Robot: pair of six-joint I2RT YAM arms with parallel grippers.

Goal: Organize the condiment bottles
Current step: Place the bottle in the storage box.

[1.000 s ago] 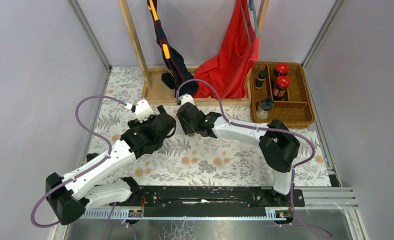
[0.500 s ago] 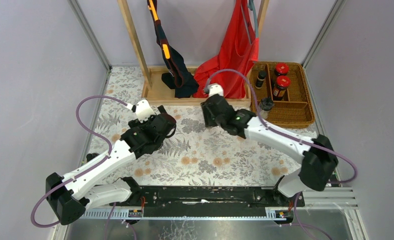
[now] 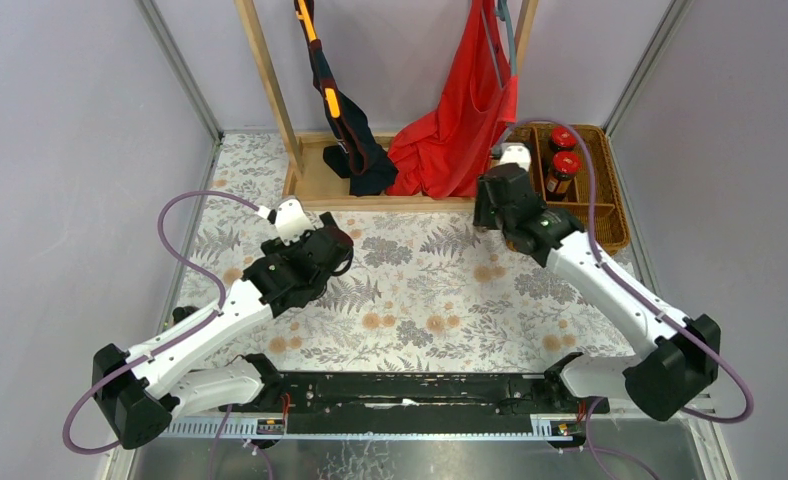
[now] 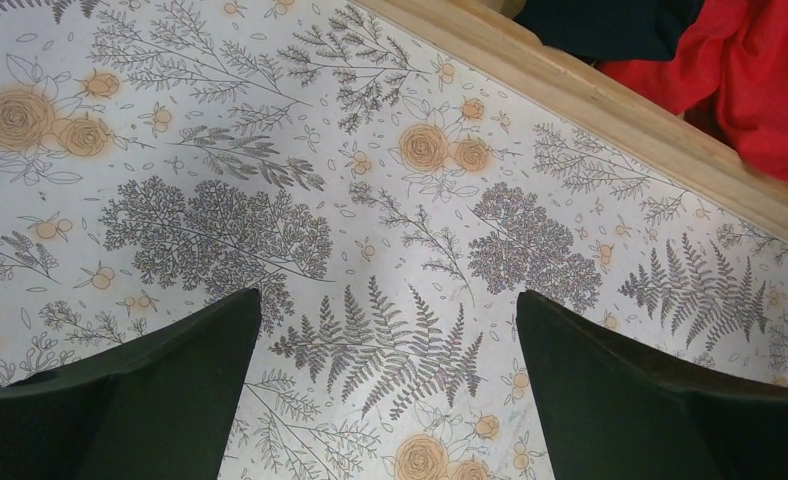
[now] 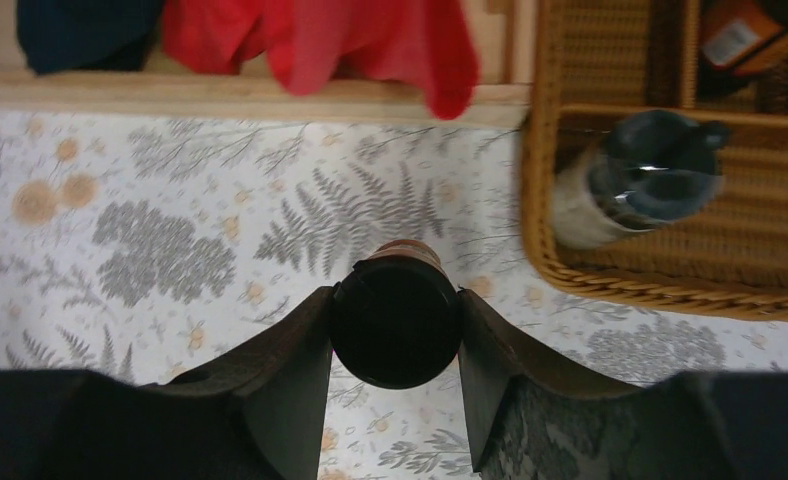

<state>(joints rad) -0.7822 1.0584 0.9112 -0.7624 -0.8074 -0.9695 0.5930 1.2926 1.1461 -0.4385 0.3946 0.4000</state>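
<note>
My right gripper (image 5: 395, 335) is shut on a black-capped condiment bottle (image 5: 395, 318), held upright above the floral tablecloth just left of the wicker basket (image 5: 610, 285). In the top view the right gripper (image 3: 490, 215) hovers at the basket's (image 3: 602, 243) left edge, and the held bottle is hidden under it. A pale translucent black-capped bottle (image 5: 625, 180) stands in the basket's near compartment. Two red-lidded jars (image 3: 564, 137) (image 3: 565, 163) stand in a far compartment. My left gripper (image 4: 388, 330) hangs open over bare cloth, holding nothing, mid-table (image 3: 338, 250).
A wooden rack base (image 3: 315, 185) runs along the back, with a red cloth (image 3: 455, 120) and a dark garment (image 3: 355, 150) hanging onto it. The red cloth's hem (image 5: 370, 40) hangs close to the basket's left rim. Metal frame rails border the table.
My right arm has swung from mid-table to the right and back, carrying the bottle to the basket's left edge. The left arm has stayed still.
</note>
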